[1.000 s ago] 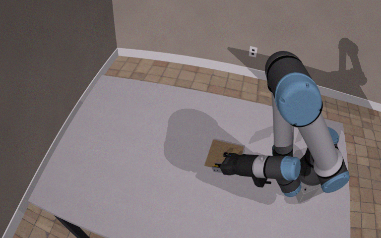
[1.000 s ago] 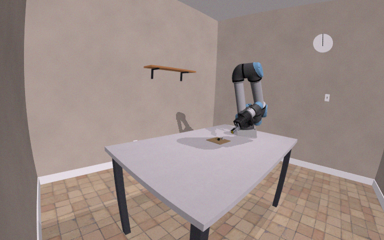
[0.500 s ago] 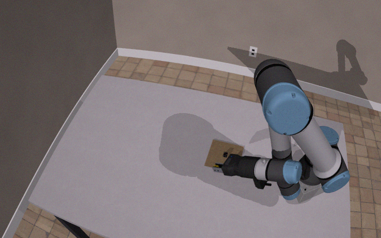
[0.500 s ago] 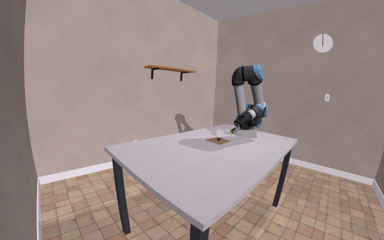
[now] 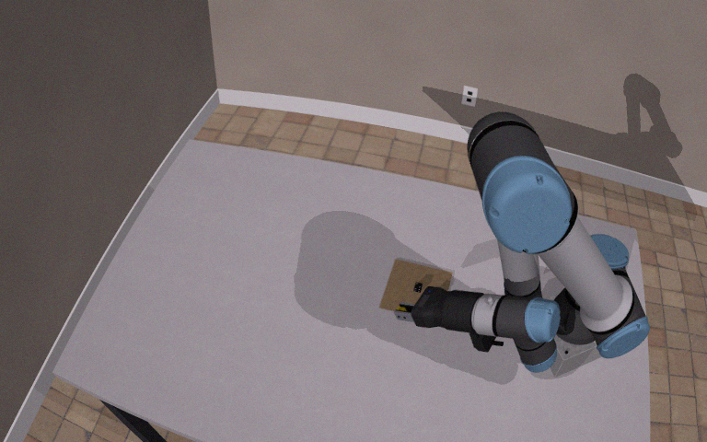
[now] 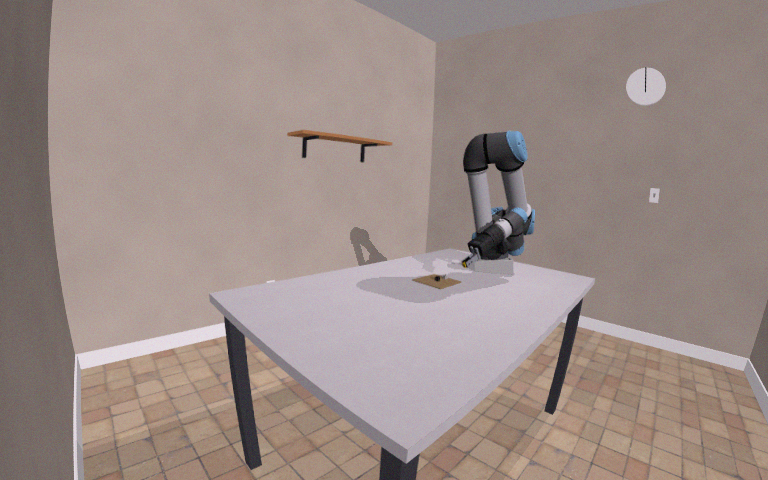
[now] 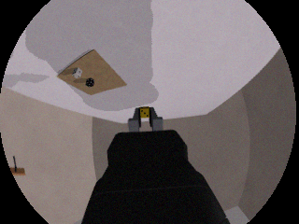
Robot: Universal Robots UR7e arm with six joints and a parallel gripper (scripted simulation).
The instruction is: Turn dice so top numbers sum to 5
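Note:
A small brown mat (image 5: pixel 413 283) lies flat on the grey table near the arm's base; it also shows in the wrist view (image 7: pixel 92 73) and the exterior view (image 6: pixel 436 281). A black die (image 5: pixel 417 285) rests on the mat, and the wrist view shows a white die (image 7: pixel 78 74) beside the black die (image 7: pixel 92 81). My gripper (image 5: pixel 401 313) points sideways above the mat's near edge, raised off the table. It is shut on a yellow die (image 7: pixel 145 112), seen between the fingertips in the wrist view. Its faces are too small to read.
The arm's base (image 5: pixel 571 355) stands on the table just right of the mat. The folded forearm and elbow (image 5: pixel 527 203) rise above it. The table's right edge is close behind the base.

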